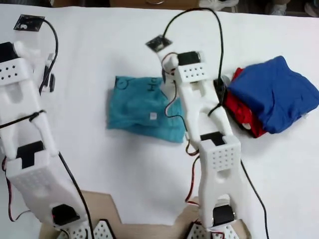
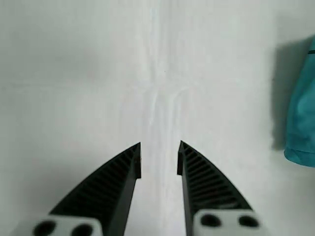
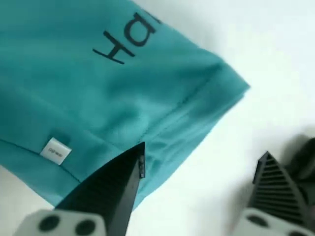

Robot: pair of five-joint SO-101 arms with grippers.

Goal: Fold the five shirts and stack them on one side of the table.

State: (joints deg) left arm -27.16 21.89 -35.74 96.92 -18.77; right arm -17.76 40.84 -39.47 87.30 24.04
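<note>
A folded teal shirt (image 1: 142, 107) with dark lettering lies on the white table, left of centre. My right gripper (image 3: 203, 160) hovers open at the shirt's corner (image 3: 123, 83); one finger (image 3: 118, 187) is over the folded edge and the other is over bare table. The right arm (image 1: 199, 99) stretches across the shirt's right side. Well left of the shirt, my left gripper (image 2: 159, 157) is open over bare table with nothing between its fingers. From there the teal shirt (image 2: 302, 113) shows at the side. The left gripper (image 1: 49, 79) sits near the table's far left.
A folded blue shirt (image 1: 276, 92) lies on a red one (image 1: 241, 114) at the right side of the table. Black cables (image 1: 219, 45) loop above both arms. A white cloth (image 1: 99, 45) covers the table, with bare surface between the arms and along the front.
</note>
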